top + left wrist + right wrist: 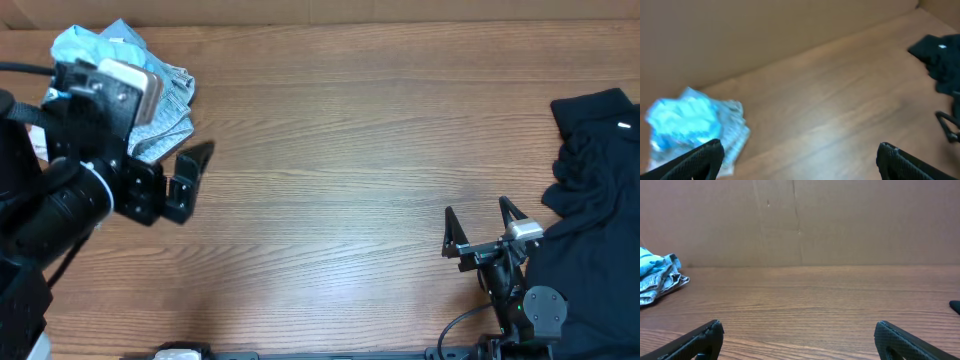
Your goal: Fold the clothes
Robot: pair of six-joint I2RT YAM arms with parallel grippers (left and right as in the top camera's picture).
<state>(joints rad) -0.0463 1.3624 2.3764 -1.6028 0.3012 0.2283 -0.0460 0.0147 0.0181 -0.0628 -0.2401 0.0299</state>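
Observation:
A crumpled pile with the sky-blue T-shirt and pale denim shorts lies at the table's far left; it also shows in the left wrist view and the right wrist view. A black garment lies crumpled at the right edge, also in the left wrist view. My left gripper is open and empty, just right of the blue pile. My right gripper is open and empty, left of the black garment near the front edge. No beige cloth shows.
A brown cardboard wall stands along the table's far edge. The wooden table stretches between the two piles. The black garment hangs over the right side beside my right arm's base.

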